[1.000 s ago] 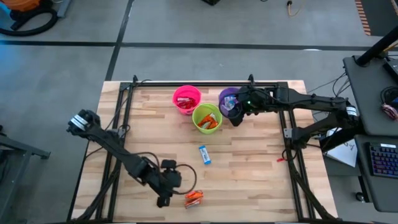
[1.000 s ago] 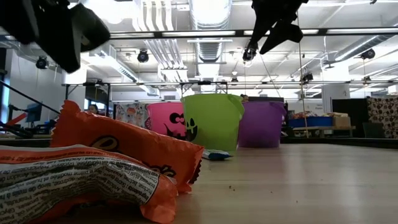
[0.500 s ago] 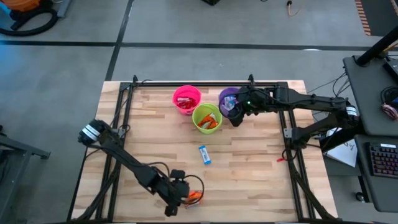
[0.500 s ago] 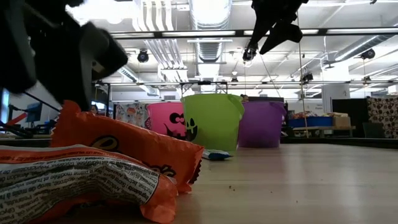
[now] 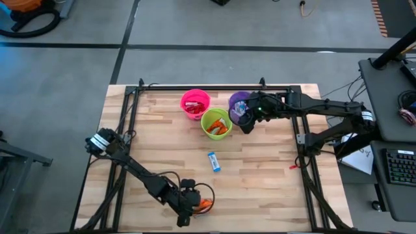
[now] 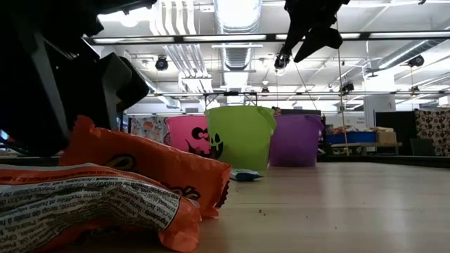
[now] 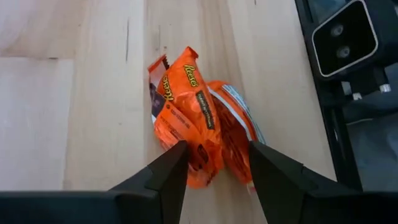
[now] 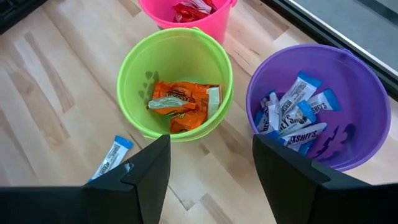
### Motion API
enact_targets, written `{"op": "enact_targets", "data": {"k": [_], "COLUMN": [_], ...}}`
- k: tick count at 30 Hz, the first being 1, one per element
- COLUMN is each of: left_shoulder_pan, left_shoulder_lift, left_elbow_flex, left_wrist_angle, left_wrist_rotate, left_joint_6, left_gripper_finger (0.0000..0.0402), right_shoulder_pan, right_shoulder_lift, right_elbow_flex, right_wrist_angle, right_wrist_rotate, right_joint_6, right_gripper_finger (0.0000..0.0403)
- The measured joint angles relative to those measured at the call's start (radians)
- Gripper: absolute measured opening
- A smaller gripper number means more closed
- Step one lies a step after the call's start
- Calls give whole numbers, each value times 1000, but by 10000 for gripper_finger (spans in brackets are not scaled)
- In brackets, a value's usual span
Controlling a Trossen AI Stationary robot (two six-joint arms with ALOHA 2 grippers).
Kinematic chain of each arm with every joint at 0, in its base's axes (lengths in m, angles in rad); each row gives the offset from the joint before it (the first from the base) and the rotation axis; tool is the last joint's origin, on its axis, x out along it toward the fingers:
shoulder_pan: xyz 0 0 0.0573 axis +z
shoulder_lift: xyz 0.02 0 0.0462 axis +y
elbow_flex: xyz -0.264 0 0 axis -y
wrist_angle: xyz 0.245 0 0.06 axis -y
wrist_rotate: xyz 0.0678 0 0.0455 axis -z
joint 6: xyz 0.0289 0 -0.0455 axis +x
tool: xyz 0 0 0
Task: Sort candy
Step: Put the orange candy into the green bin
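Likely light, crinkly and slippery, the orange candy (image 7: pixel 199 118) is best pinched mid-wrapper; left gripper (image 7: pixel 217 163) jaws are spread around it, nothing held.

Orange candies (image 7: pixel 199 118) overlapping at table's front, blue candy (image 5: pixel 214 162) mid-table
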Motion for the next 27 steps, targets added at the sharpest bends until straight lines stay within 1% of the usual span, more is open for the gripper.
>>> {"op": "enact_targets", "data": {"k": [5, 9, 12, 17, 18, 22, 27], "left_shoulder_pan": [11, 18, 20, 26, 29, 35, 50], "left_shoulder_lift": [0, 0, 0, -10, -15, -59, -155], "left_elbow_flex": [-30, -51, -51, -52, -52, -52, -52], "left_wrist_angle": [39, 70, 73, 58, 45, -42, -173], "left_wrist_rotate": [-3, -3, -6, -6, -6, -6, -6], "left_joint_6": [-16, -43, -45, -45, -46, -55, -24], "left_gripper_finger": [145, 121, 90, 16, 9, 5, 1], "right_shoulder_pan": [15, 23, 28, 45, 49, 73, 105], "right_shoulder_lift": [0, 0, 0, 0, 0, -5, -30], "right_elbow_flex": [0, 0, 0, 0, 0, 0, 0], "right_wrist_angle": [0, 0, 1, 0, 1, 1, 2], "right_wrist_rotate": [-1, -1, -1, 0, -1, -2, -3], "right_joint_6": [0, 0, 0, -1, -3, -10, -9], "right_gripper_finger": [216, 216, 216, 216, 216, 216, 216]}}
